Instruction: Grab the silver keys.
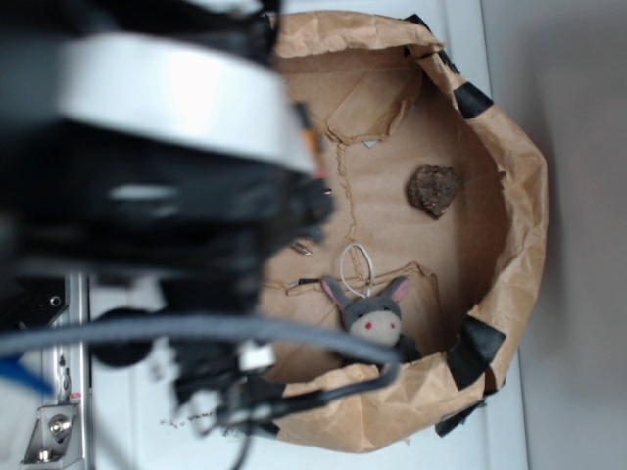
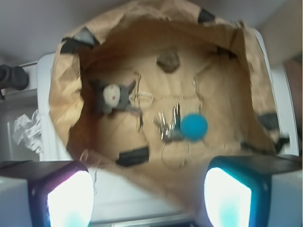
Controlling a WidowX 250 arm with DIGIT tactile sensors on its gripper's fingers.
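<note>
Brown paper bin [image 2: 66,94] with black tape patches is seen on a white surface [image 1: 509,431], its crumpled walls enclosing a flat floor. Silver keys [image 2: 168,125] are found near the floor's middle in the wrist view, bunch lying flat with the wire ring [image 2: 176,153] extending toward the camera. Blue ball [image 2: 194,126] is touching the bunch on one side. Grey plush donkey [image 2: 112,96] is placed well apart, white loop beside it. Brown rock [image 2: 168,60] is near the far wall. Gripper [image 2: 149,196] is held high above the bin, fingers [image 2: 70,196] spread wide, nothing pinched. Keys are mostly hidden by the arm in the exterior view.
</note>
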